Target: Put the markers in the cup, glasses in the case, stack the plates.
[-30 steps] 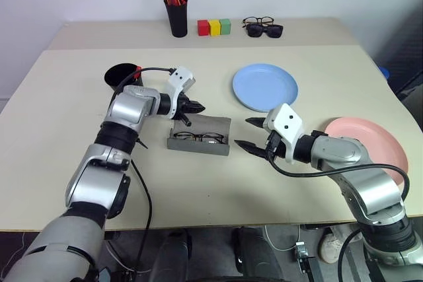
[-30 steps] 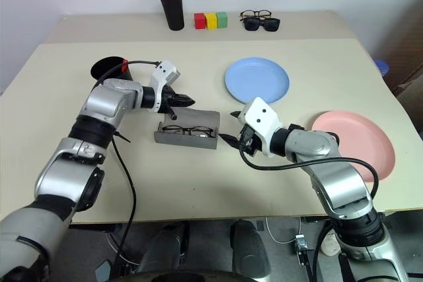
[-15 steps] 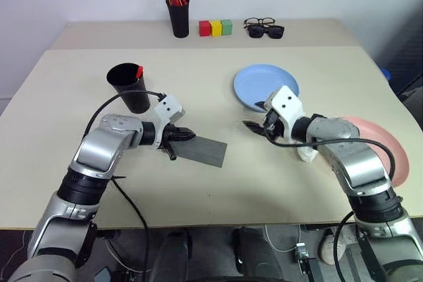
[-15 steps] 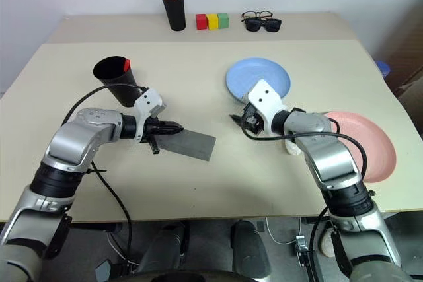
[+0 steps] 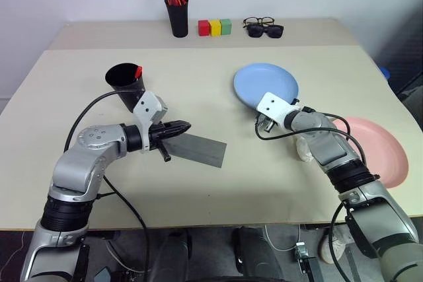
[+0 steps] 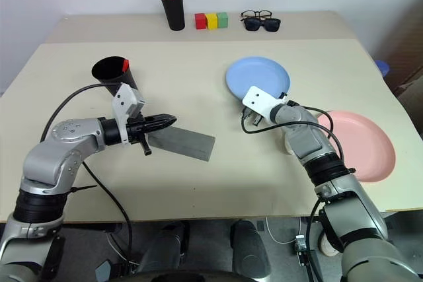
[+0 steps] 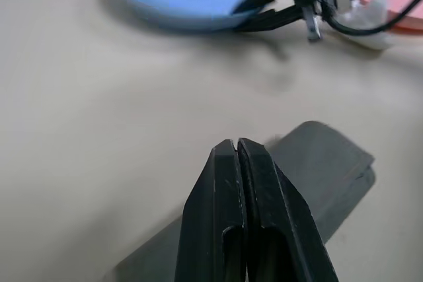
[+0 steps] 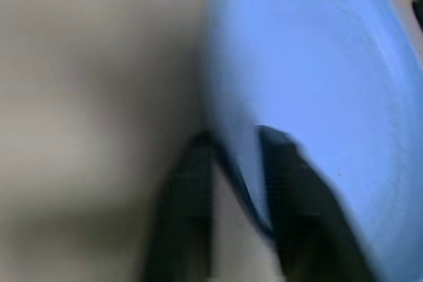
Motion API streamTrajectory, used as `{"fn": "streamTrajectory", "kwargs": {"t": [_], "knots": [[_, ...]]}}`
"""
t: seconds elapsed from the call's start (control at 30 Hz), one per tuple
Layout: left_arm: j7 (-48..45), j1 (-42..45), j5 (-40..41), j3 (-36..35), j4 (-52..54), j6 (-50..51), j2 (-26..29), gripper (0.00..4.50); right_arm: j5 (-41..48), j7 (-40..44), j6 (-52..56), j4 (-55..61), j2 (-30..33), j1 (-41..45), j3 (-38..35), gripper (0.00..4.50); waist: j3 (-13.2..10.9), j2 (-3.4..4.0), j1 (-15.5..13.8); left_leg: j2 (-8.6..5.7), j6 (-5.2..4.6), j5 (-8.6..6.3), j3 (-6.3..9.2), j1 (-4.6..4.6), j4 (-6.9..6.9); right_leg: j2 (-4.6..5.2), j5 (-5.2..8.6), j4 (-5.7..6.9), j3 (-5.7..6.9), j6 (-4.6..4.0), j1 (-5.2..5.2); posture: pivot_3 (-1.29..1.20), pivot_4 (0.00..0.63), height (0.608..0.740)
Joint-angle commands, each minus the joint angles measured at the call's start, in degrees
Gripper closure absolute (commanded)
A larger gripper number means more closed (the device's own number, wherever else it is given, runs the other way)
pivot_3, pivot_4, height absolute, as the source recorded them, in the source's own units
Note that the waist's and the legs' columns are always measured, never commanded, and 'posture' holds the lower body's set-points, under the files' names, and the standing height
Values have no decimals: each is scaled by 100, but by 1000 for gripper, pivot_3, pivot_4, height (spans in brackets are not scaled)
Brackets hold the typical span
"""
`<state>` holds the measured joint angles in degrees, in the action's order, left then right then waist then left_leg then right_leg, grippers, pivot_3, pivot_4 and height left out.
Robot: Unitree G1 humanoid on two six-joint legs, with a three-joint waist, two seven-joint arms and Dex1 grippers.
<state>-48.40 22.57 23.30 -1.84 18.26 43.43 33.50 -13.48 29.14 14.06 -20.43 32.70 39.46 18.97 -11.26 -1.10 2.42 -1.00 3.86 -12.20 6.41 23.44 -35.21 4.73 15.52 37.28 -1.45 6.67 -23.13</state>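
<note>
Right gripper [image 8: 234, 163] fingers pinching near rim of blue plate [image 5: 266, 86] at frame centre-right, grip contact blurry so probably clamped, left gripper [image 7: 236, 146] shut empty over closed case [image 5: 198, 149], pink plate [image 5: 378, 151] right edge, bare table [image 5: 225, 189] between.

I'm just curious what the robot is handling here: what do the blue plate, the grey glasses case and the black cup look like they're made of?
The blue plate looks like plastic: even colour, thin rim, a soft sheen. The grey case, lying closed, seems a hard shell with a matte, perhaps fabric-like skin; it shows no glare. The black cup is probably matte plastic: thin wall, dull surface.
</note>
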Motion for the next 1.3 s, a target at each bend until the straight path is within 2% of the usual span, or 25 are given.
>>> {"fn": "streamTrajectory", "kwargs": {"t": [0.03,0.13,0.23,0.33,0.43,0.6,0.7,0.83,1.07,1.2,1.3], "knots": [[146,-81,135,-78,159,-25,-37,4500,-267,-62,-200,530,233,-98,-167,4465,-1,1,-6,0,0,0,0,0,0,0,0,-2,0,0,1,0,150,740],[277,-84,123,39,48,-74,-132,4500,-429,-79,-132,1080,474,-331,-317,4465,-1,2,-29,-2,0,0,1,2,2,1,0,-3,0,0,-1,0,150,740],[222,104,89,216,-235,-326,-305,4500,-299,195,443,2391,1056,-1030,-1033,4465,-3,5,-90,-2,0,0,0,2,0,1,0,-2,0,0,-1,0,150,740],[86,430,25,348,-729,-805,-534,4500,15,825,1125,3939,1672,-2270,-2087,4465,-2,6,-234,-3,-1,0,1,8,-2,2,0,-8,3,1,0,0,150,740],[-218,644,65,403,-1089,-1370,-718,4500,268,1301,1965,5134,1914,-3352,-3110,4465,-1,4,-209,-5,-4,-2,1,9,-5,3,1,-15,3,3,5,0,150,740],[-759,802,26,632,-1446,-1897,-806,4500,295,1823,2802,5963,2057,-4810,-4101,4465,6,16,-145,-2,-4,-2,-3,-9,-5,0,2,-11,1,2,18,0,150,740],[-770,867,-101,740,-1649,-2108,-911,4500,458,1803,2896,6067,1982,-4900,-4014,3501,6,16,-120,0,-4,-3,-5,-17,-6,0,2,-14,0,1,29,0,150,740],[-705,792,-165,805,-1585,-2184,-955,4500,419,1597,2651,5973,1952,-4641,-3509,1469,6,15,-138,0,-4,-3,-7,-16,-8,0,3,-16,-1,2,30,0,150,740],[-444,469,-132,786,-1129,-2022,-952,4500,349,1437,2144,5527,1887,-4436,-2583,1469,6,15,-166,-1,-5,-3,-3,-11,-6,3,4,-20,1,4,29,0,150,740],[-355,369,-101,802,-978,-1939,-936,4500,111,957,2306,4738,1598,-3967,-2127,1469,7,11,-147,-1,-5,-3,-5,-14,-11,3,3,-21,0,4,33,0,150,740],[-320,399,-142,836,-975,-1943,-937,4500,128,916,2320,4650,1546,-3795,-2053,2210,8,13,-155,-1,-5,-3,-2,-15,-8,1,4,-18,1,3,31,0,150,740]]}}
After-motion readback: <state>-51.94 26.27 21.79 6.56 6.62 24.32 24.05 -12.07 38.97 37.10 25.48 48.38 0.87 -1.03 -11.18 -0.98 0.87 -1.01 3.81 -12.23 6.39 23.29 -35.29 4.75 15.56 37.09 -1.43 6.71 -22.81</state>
